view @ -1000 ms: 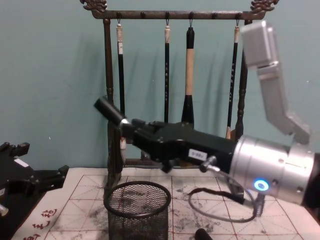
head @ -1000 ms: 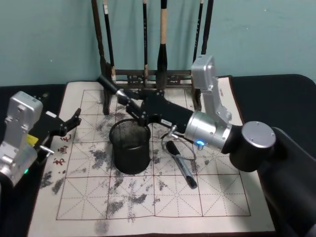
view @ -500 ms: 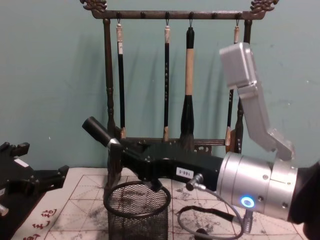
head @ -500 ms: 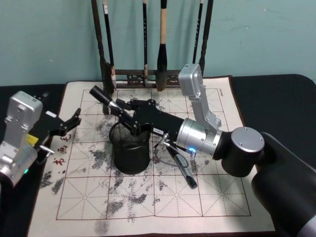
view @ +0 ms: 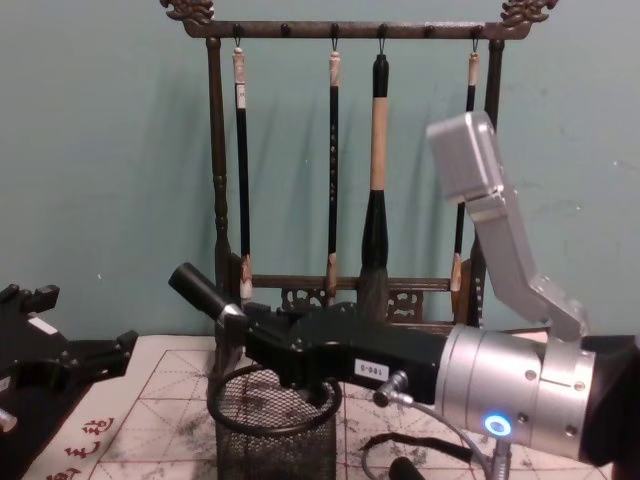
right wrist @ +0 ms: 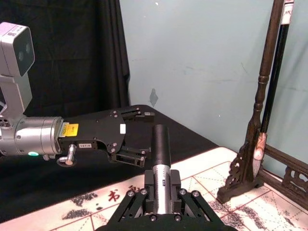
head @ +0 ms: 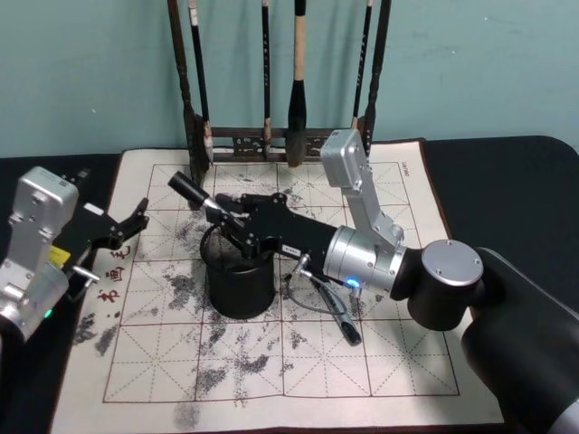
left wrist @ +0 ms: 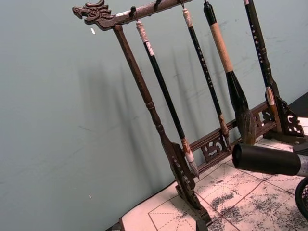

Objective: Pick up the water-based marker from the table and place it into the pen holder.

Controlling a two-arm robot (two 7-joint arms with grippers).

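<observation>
My right gripper (head: 233,220) is shut on the water-based marker (head: 190,191), a silver barrel with a black cap. The marker is tilted, with its cap pointing up and to the left. It hangs just above the rim of the pen holder (head: 240,278), a black mesh cup on the white mat of the table (head: 398,362). In the chest view the gripper (view: 268,338) sits right over the holder (view: 275,432), and the marker's lower tip is hidden behind the fingers. The right wrist view looks along the marker (right wrist: 160,144). My left gripper (head: 127,226) stands open over the mat's left edge.
A tall dark wooden brush rack (head: 271,140) with several hanging brushes stands behind the holder at the mat's far edge. A second dark pen (head: 336,312) lies on the mat right of the holder, and a cable loop hangs from my right arm's wrist. Bare mat lies in front.
My right gripper has come down and towards me with the marker, from well above the holder to just over its rim. The left arm has not moved.
</observation>
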